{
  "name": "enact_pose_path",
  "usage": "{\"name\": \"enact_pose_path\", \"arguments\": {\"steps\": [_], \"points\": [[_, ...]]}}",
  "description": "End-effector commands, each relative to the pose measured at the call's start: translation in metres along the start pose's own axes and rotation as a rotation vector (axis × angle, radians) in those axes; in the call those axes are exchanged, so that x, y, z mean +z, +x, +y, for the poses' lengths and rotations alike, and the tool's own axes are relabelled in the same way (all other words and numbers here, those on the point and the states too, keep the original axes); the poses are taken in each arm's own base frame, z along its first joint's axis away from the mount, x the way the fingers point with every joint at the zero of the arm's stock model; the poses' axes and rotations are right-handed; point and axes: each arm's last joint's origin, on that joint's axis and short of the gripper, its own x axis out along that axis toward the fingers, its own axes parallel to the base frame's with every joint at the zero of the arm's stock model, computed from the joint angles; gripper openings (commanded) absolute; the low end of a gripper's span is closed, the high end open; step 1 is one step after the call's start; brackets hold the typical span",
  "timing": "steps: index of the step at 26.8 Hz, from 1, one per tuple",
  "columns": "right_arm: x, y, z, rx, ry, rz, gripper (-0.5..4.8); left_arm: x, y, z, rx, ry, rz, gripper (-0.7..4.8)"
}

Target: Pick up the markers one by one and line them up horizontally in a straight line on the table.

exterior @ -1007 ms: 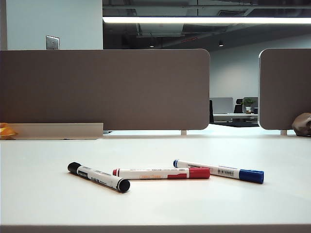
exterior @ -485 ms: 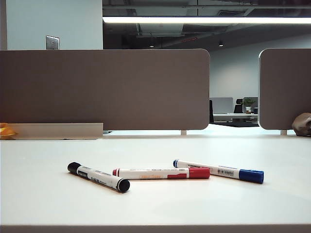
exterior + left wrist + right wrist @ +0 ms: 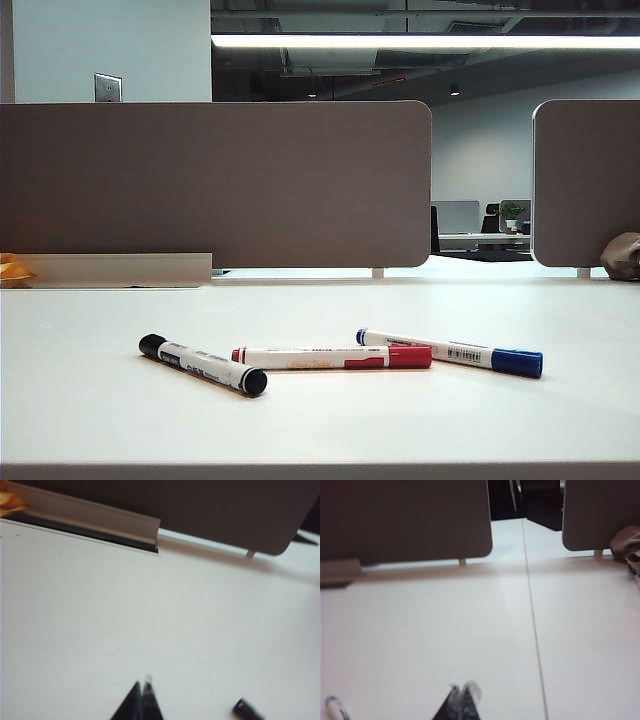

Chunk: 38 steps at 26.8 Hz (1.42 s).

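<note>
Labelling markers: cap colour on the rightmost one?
Blue cap, clearest in the exterior view.

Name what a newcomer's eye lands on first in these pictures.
Three whiteboard markers lie loosely on the white table: the black marker at left, angled; the red marker in the middle, nearly level; the blue marker at right, tilted. Grey-brown divider panels stand behind. Each wrist view shows its gripper shut and empty above bare table: left gripper, right gripper.

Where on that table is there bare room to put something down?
Bare table runs between the dividers and the markers. The front strip is free too. It is crowded mid-table, where the black, red and blue markers lie close together. Both grippers, left and right, sit shut over bare table.
</note>
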Motion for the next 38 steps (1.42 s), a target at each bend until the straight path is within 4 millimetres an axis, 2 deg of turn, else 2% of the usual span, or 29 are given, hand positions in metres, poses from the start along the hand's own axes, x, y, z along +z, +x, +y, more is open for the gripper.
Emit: {"name": "enact_pose_path", "arguments": {"steps": [1, 2, 4, 9, 12, 15, 18, 21, 23, 25, 31, 33, 34, 38], "points": [[0.01, -0.001, 0.003, 0.073, 0.056, -0.088, -0.01, 0.019, -0.006, -0.006, -0.03, -0.113, -0.061, -0.03], [0.019, -0.003, 0.005, 0.118, 0.085, -0.105, -0.02, 0.032, -0.011, -0.011, -0.084, -0.147, -0.066, -0.03], [0.037, -0.009, 0.009, 0.169, 0.106, -0.092, -0.01, 0.053, -0.022, -0.021, -0.17, -0.098, -0.093, -0.03], [0.078, -0.032, 0.013, 0.185, 0.079, 0.003, -0.01, 0.098, -0.048, -0.037, -0.22, 0.078, -0.244, -0.03], [0.093, -0.044, 0.015, 0.235, 0.019, 0.033, -0.01, 0.113, -0.063, -0.043, -0.222, 0.132, -0.257, -0.04], [0.105, -0.052, 0.018, 0.291, -0.003, 0.105, -0.01, 0.123, -0.075, -0.048, -0.214, 0.18, -0.188, -0.03], [0.113, -0.052, 0.02, 0.33, -0.015, 0.215, -0.01, 0.128, -0.084, -0.051, -0.225, 0.214, -0.072, -0.03], [0.122, -0.043, 0.024, 0.406, -0.05, 0.306, -0.01, 0.135, -0.084, -0.054, -0.23, 0.214, 0.052, -0.03], [0.129, -0.034, 0.028, 0.448, -0.064, 0.371, -0.01, 0.142, -0.079, -0.055, -0.239, 0.218, 0.115, -0.03], [0.139, -0.016, 0.032, 0.477, -0.098, 0.471, -0.01, 0.151, -0.066, -0.057, -0.303, 0.218, 0.188, -0.03], [0.166, 0.038, 0.041, 0.516, -0.214, 0.702, -0.01, 0.173, -0.013, -0.057, -0.42, 0.26, 0.432, -0.03], [0.171, 0.055, 0.043, 0.533, -0.23, 0.754, -0.01, 0.177, 0.001, -0.059, -0.448, 0.306, 0.463, -0.03], [0.174, 0.075, 0.046, 0.55, -0.253, 0.8, -0.01, 0.178, 0.018, -0.06, -0.475, 0.332, 0.502, -0.03], [0.172, 0.111, 0.051, 0.576, -0.259, 0.865, -0.01, 0.175, 0.049, -0.062, -0.481, 0.351, 0.599, -0.03]]}}
